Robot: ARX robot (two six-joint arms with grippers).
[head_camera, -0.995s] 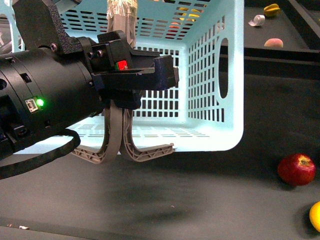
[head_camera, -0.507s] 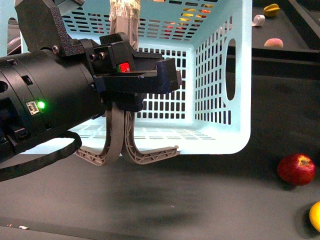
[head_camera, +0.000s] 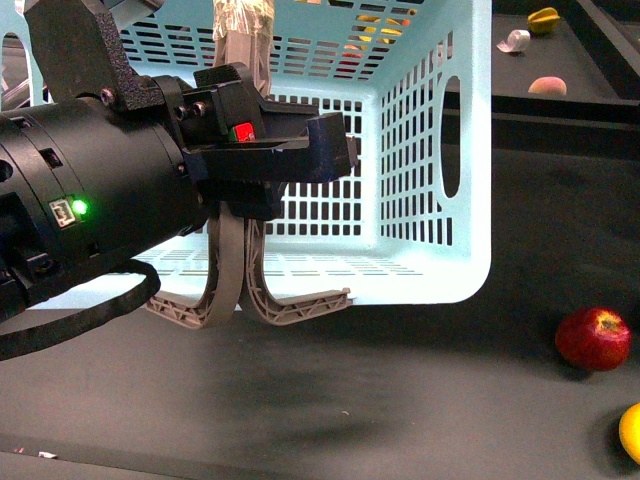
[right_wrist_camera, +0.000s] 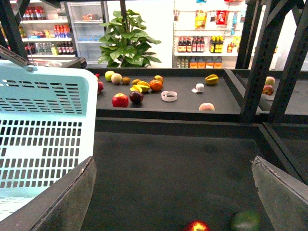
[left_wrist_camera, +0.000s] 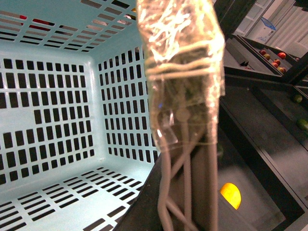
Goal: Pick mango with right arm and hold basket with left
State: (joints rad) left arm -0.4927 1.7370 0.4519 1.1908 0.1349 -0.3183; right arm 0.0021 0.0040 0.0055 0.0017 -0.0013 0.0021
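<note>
The basket (head_camera: 430,150) is seen tipped with its mouth toward the front camera; inside it only its own slotted floor and walls are shown, and spots of fruit colour are glimpsed through the upper slots. Its two grey-brown handles (head_camera: 240,290), bound together with clear tape (left_wrist_camera: 180,62), are run up through the left hand (head_camera: 285,160), which is closed on them; the basket's near rim is held beside the black arm.

The mango (head_camera: 630,432) is found outside the basket on the dark tabletop (head_camera: 400,400), cut by the right edge of the front view, near a red apple (head_camera: 593,338) and well apart from the basket.

The right hand (right_wrist_camera: 173,163) is spread open, its fingers (right_wrist_camera: 72,197) set wide apart above the tabletop.

A stretch of tabletop is left open between the basket's near right corner and the apple; behind it the tabletop is bordered by a raised black ledge, and on the rear shelf (head_camera: 590,60) beyond a star fruit (head_camera: 543,18) and a peach (head_camera: 547,86) are laid.
</note>
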